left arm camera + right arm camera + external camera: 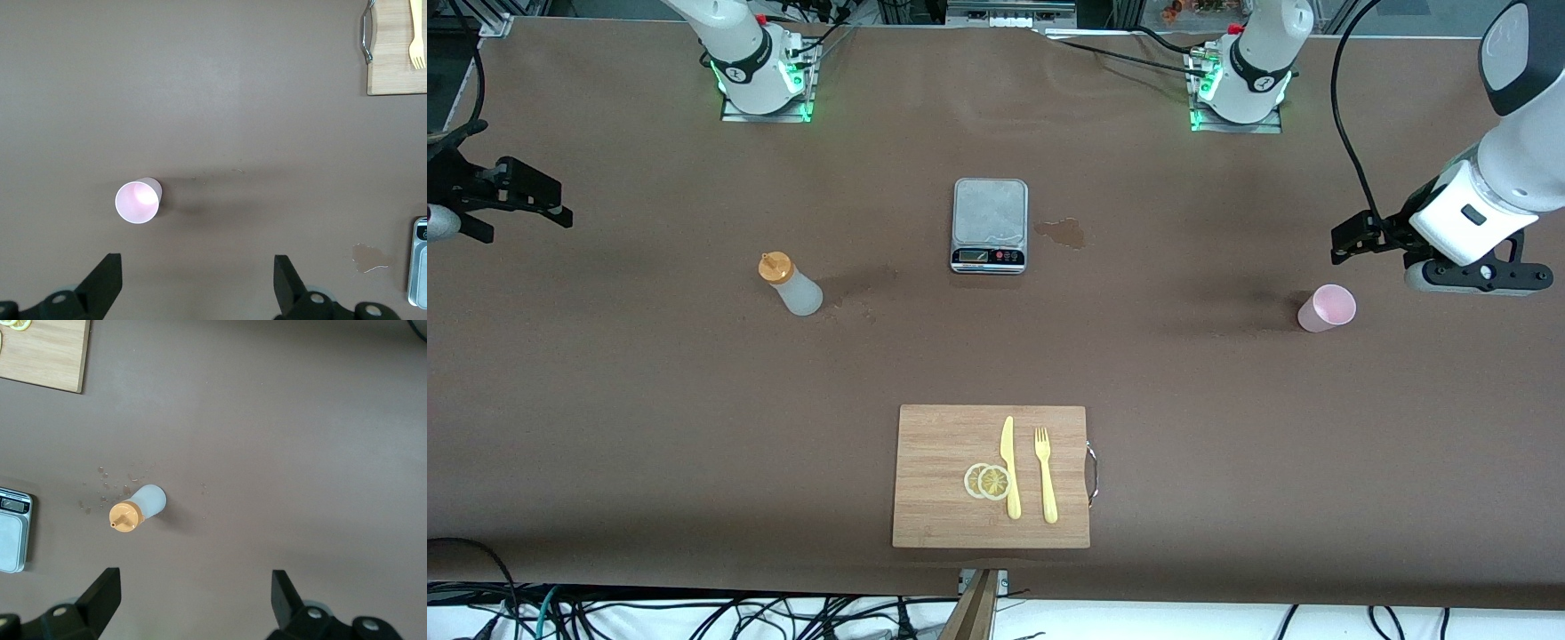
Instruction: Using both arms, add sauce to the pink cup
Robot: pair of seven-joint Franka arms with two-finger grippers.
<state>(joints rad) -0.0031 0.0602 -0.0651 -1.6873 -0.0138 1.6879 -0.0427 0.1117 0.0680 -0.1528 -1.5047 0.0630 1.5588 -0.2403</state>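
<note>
The sauce bottle point(790, 284), whitish with an orange cap, stands upright toward the right arm's end of the table. In the right wrist view the sauce bottle point(137, 510) is seen from above. My right gripper point(520, 218) hangs high over the table's end there, open and empty point(195, 600), well apart from the bottle. The pink cup point(1327, 308) stands upright toward the left arm's end. My left gripper point(1352, 242) hovers high beside it, open and empty point(197, 283). The pink cup point(138, 201) lies off to one side of the jaws, not between them.
A grey kitchen scale point(990, 225) sits mid-table with a wet stain point(1063, 233) beside it. Nearer the front camera lies a wooden cutting board point(951, 444) carrying a yellow knife point(1009, 467), a yellow fork point(1045, 476) and two lemon slices point(987, 481).
</note>
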